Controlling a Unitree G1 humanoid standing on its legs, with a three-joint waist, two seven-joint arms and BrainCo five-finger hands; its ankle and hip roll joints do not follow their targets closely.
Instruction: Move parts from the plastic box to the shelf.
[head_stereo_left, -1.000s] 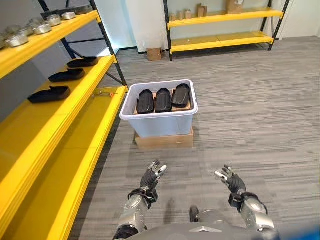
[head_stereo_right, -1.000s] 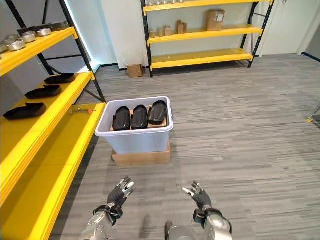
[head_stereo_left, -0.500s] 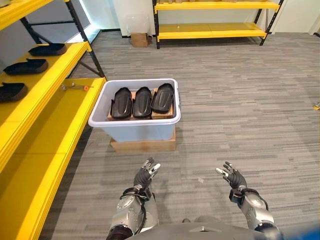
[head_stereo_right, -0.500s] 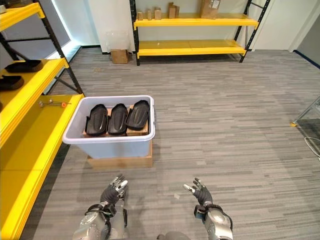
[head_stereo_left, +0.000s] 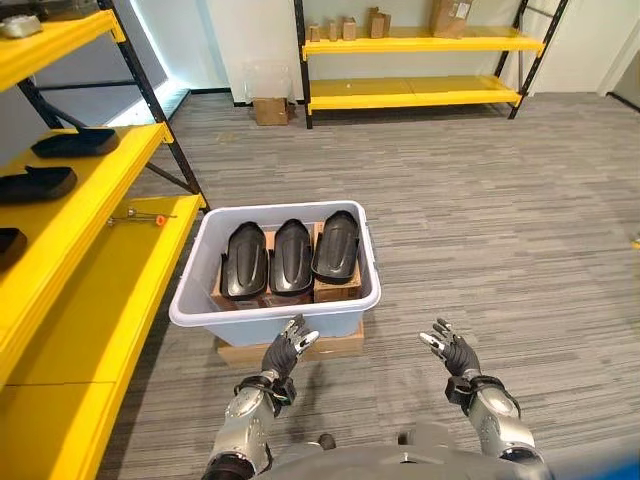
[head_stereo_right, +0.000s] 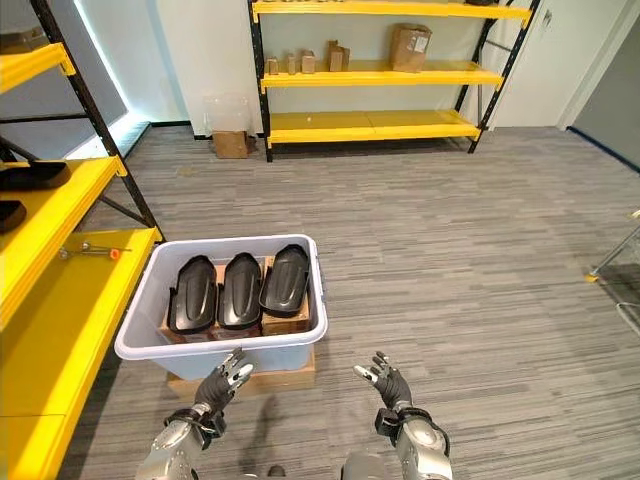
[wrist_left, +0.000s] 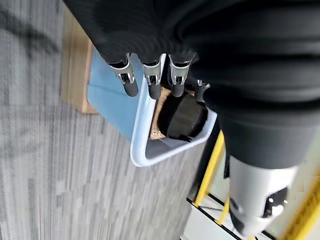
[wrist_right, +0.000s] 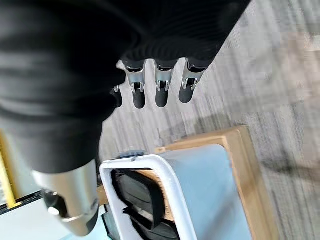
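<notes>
A pale blue plastic box (head_stereo_left: 200, 312) stands on a flat wooden base on the floor, just in front of me. Three black moulded parts (head_stereo_left: 291, 255) lie side by side in it on cardboard. The yellow shelf (head_stereo_left: 75, 310) runs along my left, with more black parts (head_stereo_left: 74, 142) on its middle level. My left hand (head_stereo_left: 284, 352) is open, its fingers straight, just short of the box's near wall. My right hand (head_stereo_left: 449, 353) is open too, over the floor to the right of the box. Both hold nothing.
A small tool with an orange tip (head_stereo_left: 140, 217) lies on the lowest shelf level. A second yellow rack (head_stereo_left: 420, 92) with cardboard boxes (head_stereo_left: 453, 14) stands against the far wall, a small carton (head_stereo_left: 270, 110) on the floor beside it. Grey plank floor stretches to the right.
The camera has moved closer and turned, so the box now sits nearer and lower in view. Both hands stay raised and open, the left now close to the box's near wall.
</notes>
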